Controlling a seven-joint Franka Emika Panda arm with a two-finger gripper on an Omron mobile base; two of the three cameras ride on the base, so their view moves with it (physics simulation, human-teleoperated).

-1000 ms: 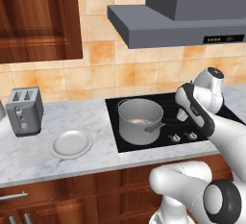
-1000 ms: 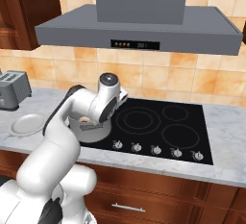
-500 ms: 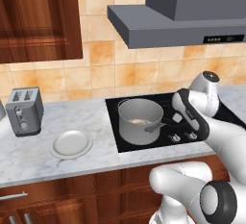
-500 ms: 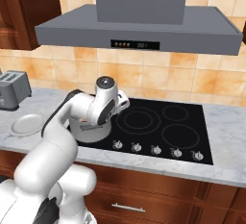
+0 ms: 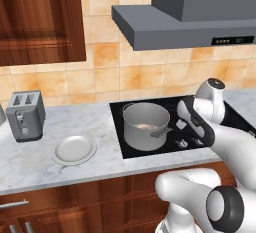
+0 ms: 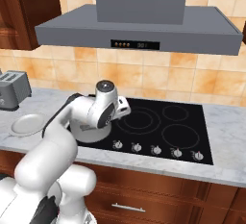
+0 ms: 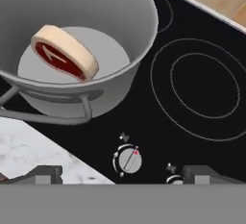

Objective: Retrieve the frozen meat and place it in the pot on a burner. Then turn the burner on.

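The grey steel pot [image 5: 144, 129] stands on the front left burner of the black cooktop [image 6: 192, 141], hiding that burner. The frozen meat [image 7: 65, 52], a red slab with a tan rim, leans tilted inside the pot [image 7: 144, 21]; the left base view shows the meat [image 5: 145, 126] too. My gripper [image 7: 127, 172] is open and empty, hovering over the cooktop's front edge just right of the pot handle [image 7: 53, 117]. A silver knob [image 7: 127, 159] lies between the two fingertips. In the left base view the gripper [image 5: 184, 133] points down at the knob row.
A white plate [image 5: 75, 149] and a grey toaster [image 5: 25, 114] sit on the marble counter left of the cooktop. Several knobs [image 6: 156, 149] line the cooktop's front. Bare burners [image 6: 181, 134] lie to the right. The range hood [image 6: 139, 31] hangs overhead.
The hand has dropped a little and shifted toward the front knob row beside the pot. Pot and meat have stayed put.
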